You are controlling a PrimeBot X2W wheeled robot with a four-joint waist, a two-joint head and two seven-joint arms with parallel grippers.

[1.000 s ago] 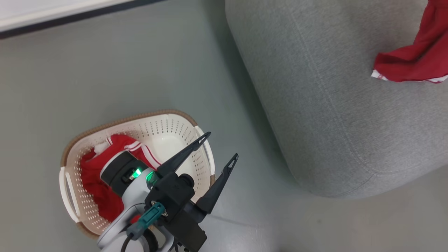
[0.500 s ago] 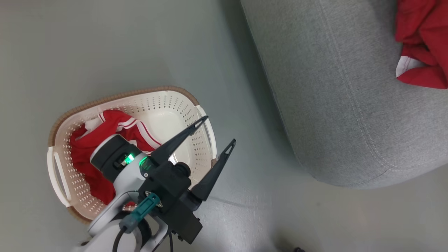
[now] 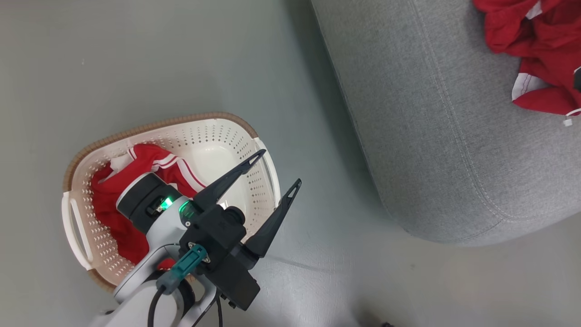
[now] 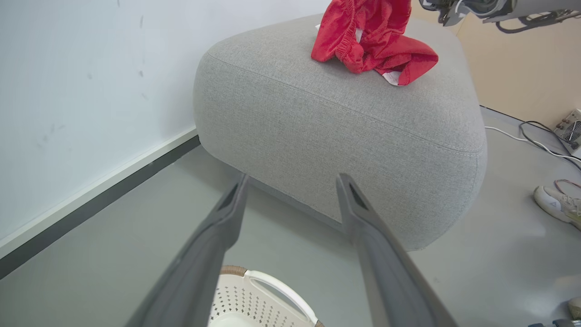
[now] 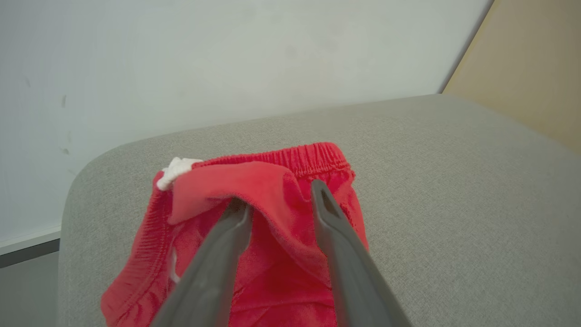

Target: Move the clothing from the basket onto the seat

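Since a moment ago the red garment [image 3: 504, 32] has slumped wider over the far right of the seat [image 3: 431, 136]. The right gripper [image 5: 277, 195] has gone from clenched to released: its two dark fingers stand apart, with a soft fold of the cloth draped loosely over one tip. The garment is a crumpled knit heap, and its gathered elastic waistband lies on the side away from that gripper. A bit of white trim shows at its left.

The seat is a big grey woven cushion with rounded corners and a stitched seam high on its side, and most of its top is bare.

A second red piece [image 3: 113, 204] with white stripes lies bunched in the left half of the basket [image 3: 218, 136]. The basket is cream perforated plastic with a brown woven-look rim. Its long axis runs left to right, with a white handle at each short end, and its right half is bare.

The left gripper [image 3: 279, 168] hangs over the basket's right end with its jaws spread wide, holding nothing. Smooth grey floor [image 3: 181, 59] lies open between basket and seat.
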